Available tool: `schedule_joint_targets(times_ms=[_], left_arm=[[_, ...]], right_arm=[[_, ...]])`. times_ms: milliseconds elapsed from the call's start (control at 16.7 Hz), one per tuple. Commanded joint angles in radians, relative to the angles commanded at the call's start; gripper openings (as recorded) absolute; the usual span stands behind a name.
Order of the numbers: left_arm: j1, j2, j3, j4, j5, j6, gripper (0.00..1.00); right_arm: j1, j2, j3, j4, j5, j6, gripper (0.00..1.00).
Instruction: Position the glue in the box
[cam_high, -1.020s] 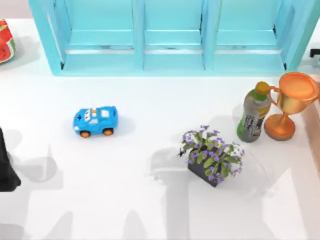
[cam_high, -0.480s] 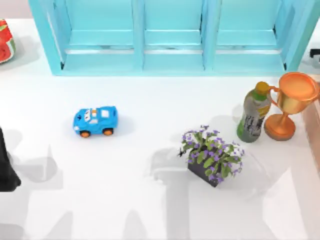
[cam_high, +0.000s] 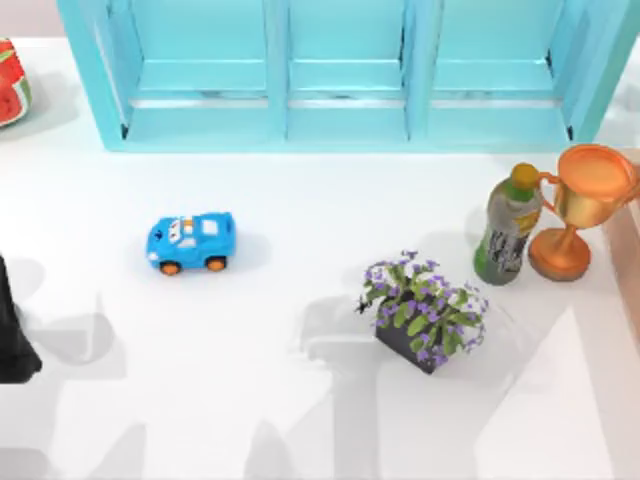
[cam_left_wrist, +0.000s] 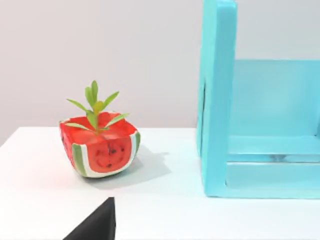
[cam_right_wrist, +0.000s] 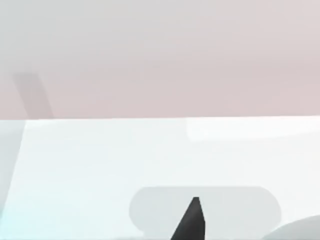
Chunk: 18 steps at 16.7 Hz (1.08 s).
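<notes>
Almost nothing has moved since a second ago: a small dark shape that sat at the right edge of the top view beside the shelf (cam_high: 345, 125) has gone from there, and everything on the table (cam_high: 300, 420) lies as before. No plain glue can be picked out. The closest candidate is a green bottle (cam_high: 508, 225) with a yellow cap, standing upright on the right side of the table, in front of the shelf's right end and outside it. Just beside the bottle, to its right, stands an orange trophy (cam_high: 580, 205); whether they touch I cannot tell. A potted plant (cam_high: 425, 315) with purple flowers sits near the bottle, closer to the front edge and to its left. A blue toy car (cam_high: 190, 241) rests well apart on the left half. The cyan shelf has three open compartments along the back. A watermelon pot (cam_high: 10, 82) sits at the back left corner, near the shelf's left end wall but clear of it. A brown strip (cam_high: 632, 270) runs along the right edge; I cannot tell what it is. The left arm (cam_high: 10, 335) is parked at the left edge, and a dark piece of the left gripper (cam_left_wrist: 95, 225) shows in its wrist view. A dark tip of the right gripper (cam_right_wrist: 192, 222) shows above the white table. Whether either gripper is spread or pressed together I cannot tell.
</notes>
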Motion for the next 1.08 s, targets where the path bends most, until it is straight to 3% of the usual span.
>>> schedule_joint_targets(times_ms=[600, 840, 1080], left_arm=[[0.000, 0.000, 0.000, 0.000, 0.000, 0.000, 1.00], [0.000, 0.000, 0.000, 0.000, 0.000, 0.000, 1.00], [0.000, 0.000, 0.000, 0.000, 0.000, 0.000, 1.00]], right_arm=[[-0.004, -0.058, 0.003, -0.099, -0.027, -0.038, 0.00], [-0.105, -0.124, -0.032, -0.202, -0.161, -0.216, 0.00], [-0.259, -0.236, -0.109, -0.401, -0.355, -0.527, 0.00]])
